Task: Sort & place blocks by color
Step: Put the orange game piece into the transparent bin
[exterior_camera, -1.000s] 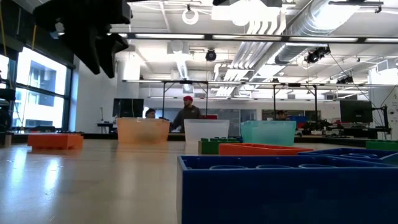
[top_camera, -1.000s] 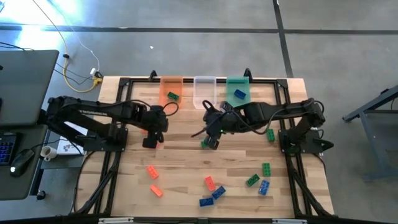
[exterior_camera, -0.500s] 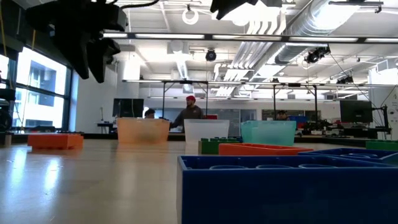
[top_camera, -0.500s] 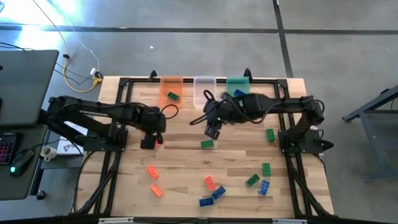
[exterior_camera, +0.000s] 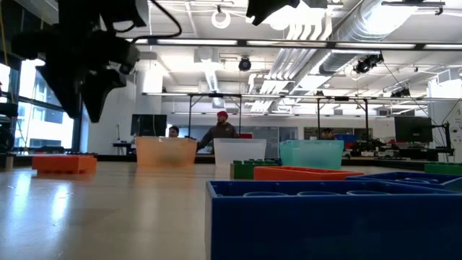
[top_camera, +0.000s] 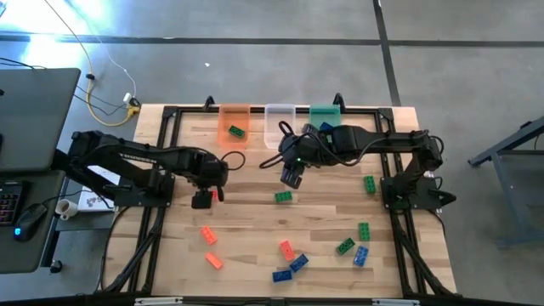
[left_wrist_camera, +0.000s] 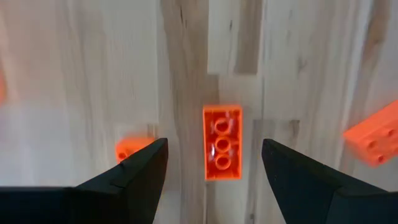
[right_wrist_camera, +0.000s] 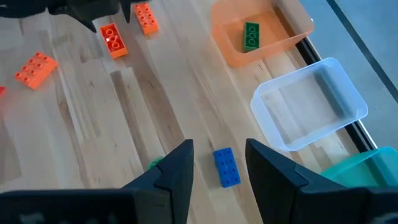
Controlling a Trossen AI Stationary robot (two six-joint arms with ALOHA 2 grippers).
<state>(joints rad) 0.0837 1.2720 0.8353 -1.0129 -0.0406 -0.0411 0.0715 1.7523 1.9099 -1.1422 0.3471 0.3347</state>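
Left hand [left_wrist_camera: 214,165] spread wide, empty, straddling small red-orange studded plastic brick [left_wrist_camera: 222,142]; brick's short axis runs across the finger gap. Right hand [right_wrist_camera: 217,163]: grip unclear.

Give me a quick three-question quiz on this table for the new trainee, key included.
1. True or false: a green block lies in the orange bin.
2. Which bin has no block in it? A) orange bin B) clear bin C) green bin
3. The left gripper hangs over the table with its fingers apart. What colour is the block seen between them on the wood?

Key: 1 true; 2 B; 3 orange.
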